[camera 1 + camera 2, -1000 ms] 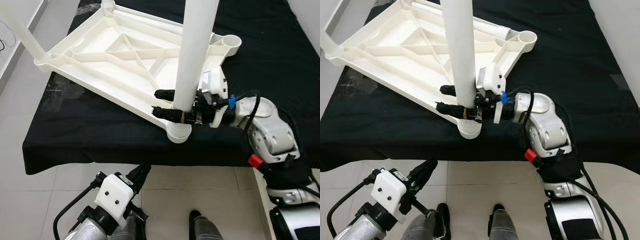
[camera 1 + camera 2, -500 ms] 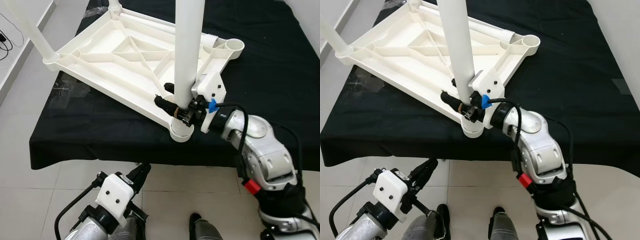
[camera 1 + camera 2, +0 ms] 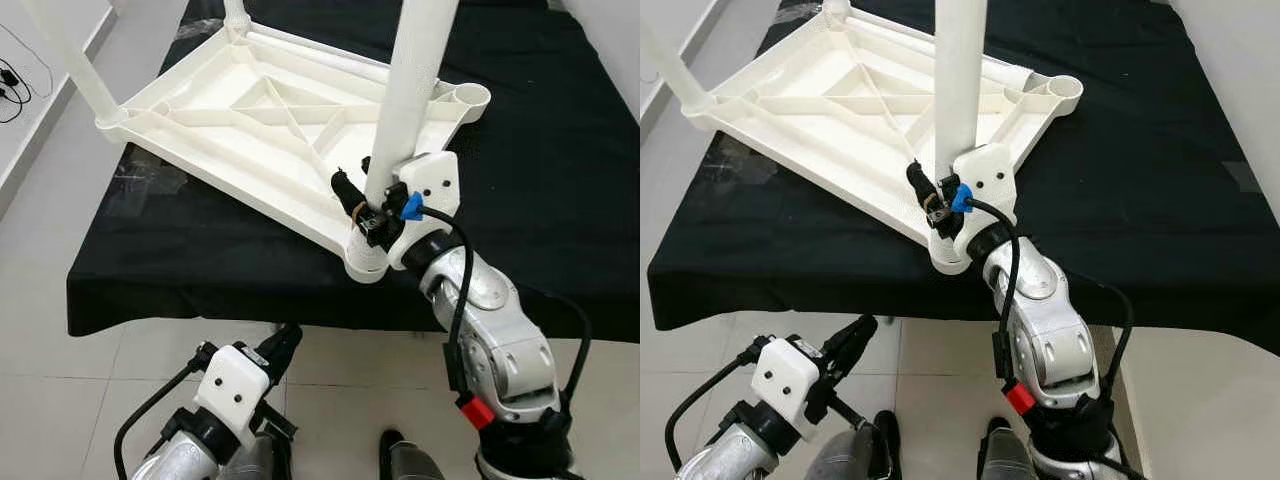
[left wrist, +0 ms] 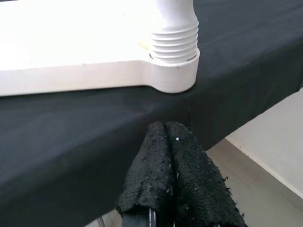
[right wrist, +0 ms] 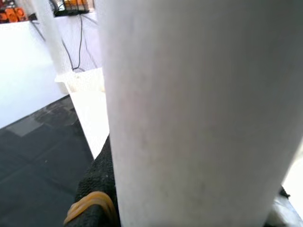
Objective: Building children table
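Observation:
A white plastic table top (image 3: 190,135) lies upside down on a black-covered surface (image 3: 560,180). A white leg (image 3: 415,80) stands in its near corner socket (image 3: 365,258). My right gripper (image 3: 365,200) is shut on this leg just above the socket, one finger (image 3: 345,188) on the leg's left side. Up close, the leg (image 5: 199,113) sits against a black finger (image 5: 94,189) with a rubber band. Two more legs stand at the left corner (image 3: 75,60) and the far corner (image 3: 235,15). The right corner socket (image 3: 468,96) is empty. My left gripper (image 3: 285,340) hangs low, shut, fingertips (image 4: 165,146) together below the threaded socket (image 4: 175,42).
The black cloth hangs over the near edge above a tiled floor (image 3: 60,380). Crumpled clear plastic (image 3: 145,175) lies on the cloth by the table top's left side. Cables (image 3: 15,80) hang against the white wall at the far left.
My right gripper has turned around the leg's base, its forearm swinging from the right side to the near side. The camera has shifted too. The left arm stays hanging.

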Robot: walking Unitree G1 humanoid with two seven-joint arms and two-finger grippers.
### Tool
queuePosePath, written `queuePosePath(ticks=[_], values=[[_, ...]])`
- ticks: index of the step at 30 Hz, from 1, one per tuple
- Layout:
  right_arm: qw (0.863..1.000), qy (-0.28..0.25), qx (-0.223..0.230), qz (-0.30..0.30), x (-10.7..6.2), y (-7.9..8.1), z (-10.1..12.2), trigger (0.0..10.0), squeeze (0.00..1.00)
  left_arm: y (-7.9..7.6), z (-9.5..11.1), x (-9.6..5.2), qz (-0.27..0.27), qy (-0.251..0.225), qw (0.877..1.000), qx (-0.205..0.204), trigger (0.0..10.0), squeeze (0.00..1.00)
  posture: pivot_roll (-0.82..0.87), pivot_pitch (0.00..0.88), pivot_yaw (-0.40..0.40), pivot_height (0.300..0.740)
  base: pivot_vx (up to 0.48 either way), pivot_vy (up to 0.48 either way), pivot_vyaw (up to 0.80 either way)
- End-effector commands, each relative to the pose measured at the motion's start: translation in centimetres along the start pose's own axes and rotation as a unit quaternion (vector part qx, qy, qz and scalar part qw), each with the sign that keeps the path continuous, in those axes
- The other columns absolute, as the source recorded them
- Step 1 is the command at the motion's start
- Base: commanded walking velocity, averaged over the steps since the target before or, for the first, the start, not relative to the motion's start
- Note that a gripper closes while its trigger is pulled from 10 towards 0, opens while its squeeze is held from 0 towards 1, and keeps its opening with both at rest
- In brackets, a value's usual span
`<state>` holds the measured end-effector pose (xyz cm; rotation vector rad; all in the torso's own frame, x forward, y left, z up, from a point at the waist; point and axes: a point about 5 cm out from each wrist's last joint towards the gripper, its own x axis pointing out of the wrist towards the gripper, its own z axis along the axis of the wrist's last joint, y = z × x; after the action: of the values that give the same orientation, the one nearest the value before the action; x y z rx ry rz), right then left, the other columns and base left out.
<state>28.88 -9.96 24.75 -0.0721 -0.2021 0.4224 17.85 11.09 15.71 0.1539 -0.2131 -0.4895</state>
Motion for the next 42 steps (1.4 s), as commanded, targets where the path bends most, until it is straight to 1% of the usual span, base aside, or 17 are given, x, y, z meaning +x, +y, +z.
queuePosePath(ticks=[1,4,5,7,11,12,14,17,19,20,22,24,25,29,32,40,42], values=[[0.989,0.139,0.020,-0.052,-1.0,-1.2,-5.3,10.0,0.00,0.0,-0.5,-0.3,0.001,0.008,1.000,-0.003,10.0,0.00,0.02,0.349,0.052,0.740,0.000,0.000,0.00],[0.990,0.130,0.012,-0.061,-1.8,-0.2,-5.6,10.0,0.00,0.1,-0.5,-0.2,0.000,0.007,1.000,-0.002,10.0,0.00,0.02,0.351,0.059,0.740,0.000,0.000,0.00],[0.990,0.130,0.012,-0.061,-1.8,-0.2,-5.6,10.0,0.00,0.1,-0.5,-0.2,0.000,0.007,1.000,-0.002,10.0,0.00,0.02,0.351,0.059,0.740,0.000,0.000,0.00],[0.989,0.126,0.014,-0.069,-2.2,0.3,-5.8,10.0,0.00,0.2,-0.5,-0.1,0.000,0.006,1.000,-0.001,10.0,0.00,0.02,0.350,0.061,0.740,0.000,0.000,0.00],[0.991,0.110,0.010,-0.072,-2.3,0.8,-5.7,10.0,0.00,0.2,-0.6,0.0,-0.001,0.006,1.000,-0.001,10.0,0.00,0.02,0.345,0.062,0.740,0.000,0.000,0.00],[0.993,0.104,0.001,-0.064,-2.4,1.3,-5.9,10.0,0.00,0.2,-0.6,0.0,-0.001,0.006,1.000,0.000,10.0,0.00,0.02,0.343,0.062,0.740,0.000,0.000,0.00],[0.993,0.104,0.001,-0.064,-2.4,1.3,-5.9,10.0,0.00,0.2,-0.6,0.0,-0.001,0.006,1.000,0.000,10.0,0.00,0.02,0.343,0.062,0.740,0.000,0.000,0.00],[0.994,0.097,-0.016,-0.046,-2.3,1.6,-5.9,10.0,0.00,0.2,-0.7,0.1,-0.001,0.005,1.000,0.001,10.0,0.00,0.02,0.342,0.060,0.740,0.000,0.000,0.00],[0.994,0.095,-0.019,-0.041,-2.2,1.7,-5.8,10.0,0.00,0.2,-0.7,0.2,0.000,0.005,1.000,0.001,10.0,0.00,0.02,0.346,0.057,0.740,0.000,0.000,0.00],[0.995,0.088,-0.028,-0.032,-2.0,1.8,-5.6,10.0,0.00,0.3,-0.7,0.2,0.000,0.005,1.000,0.002,10.0,0.00,0.02,0.340,0.056,0.740,0.000,0.000,0.00],[0.996,0.076,-0.053,0.004,-1.7,2.3,-5.1,10.0,0.00,0.3,-0.7,0.3,0.003,0.004,1.000,0.003,10.0,0.00,0.02,0.341,0.055,0.740,0.000,0.000,0.00],[0.996,0.075,-0.056,0.006,-1.6,2.4,-5.1,10.0,0.00,0.4,-0.7,0.3,0.003,0.004,1.000,0.003,10.0,0.00,0.02,0.341,0.055,0.740,0.000,0.000,0.00],[0.995,0.079,-0.058,0.025,-1.5,2.6,-5.1,10.0,0.00,0.4,-0.7,0.3,0.003,0.003,1.000,0.004,10.0,0.00,0.01,0.340,0.054,0.740,0.000,0.000,0.00],[0.994,0.084,-0.058,0.037,-1.2,2.7,-5.0,10.0,0.00,0.4,-0.7,0.4,0.003,0.002,1.000,0.004,10.0,0.00,0.01,0.341,0.051,0.740,0.000,0.000,0.00],[0.993,0.085,-0.070,0.043,-1.1,2.7,-5.0,10.0,0.00,0.4,-0.8,0.4,0.004,0.001,1.000,0.004,10.0,0.00,0.01,0.341,0.049,0.740,0.000,0.000,0.00],[0.992,0.096,-0.075,0.042,-1.1,2.7,-5.3,10.0,0.00,0.4,-0.7,0.5,0.005,-0.001,1.000,0.004,10.0,0.00,0.02,0.345,0.046,0.740,0.000,0.000,0.00],[0.991,0.104,-0.077,0.026,-0.9,2.4,-5.5,10.0,0.00,0.4,-0.7,0.5,0.005,-0.001,1.000,0.004,10.0,0.00,0.02,0.345,0.047,0.740,0.000,0.000,0.00]])
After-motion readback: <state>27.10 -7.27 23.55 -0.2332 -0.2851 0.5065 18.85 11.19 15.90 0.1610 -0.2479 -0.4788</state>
